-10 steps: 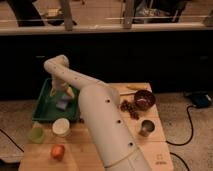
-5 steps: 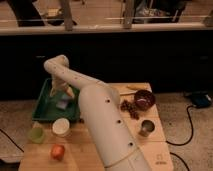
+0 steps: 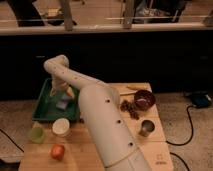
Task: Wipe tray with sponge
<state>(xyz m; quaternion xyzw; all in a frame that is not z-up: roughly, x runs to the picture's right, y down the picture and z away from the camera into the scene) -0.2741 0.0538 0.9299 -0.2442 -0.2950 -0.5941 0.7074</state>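
Note:
A dark green tray [image 3: 44,111] lies at the left end of the wooden table. A small pale blue-grey sponge [image 3: 62,104] rests inside it, toward its right side. My white arm reaches over the table from the front and bends down into the tray. My gripper [image 3: 62,96] hangs right above the sponge, at or on its top.
A cream cup [image 3: 61,127] and a pale green cup [image 3: 36,134] stand in front of the tray. An orange fruit [image 3: 58,151] lies near the front edge. A dark red bowl [image 3: 144,100], dark scattered bits [image 3: 129,108] and a metal cup [image 3: 146,128] are on the right.

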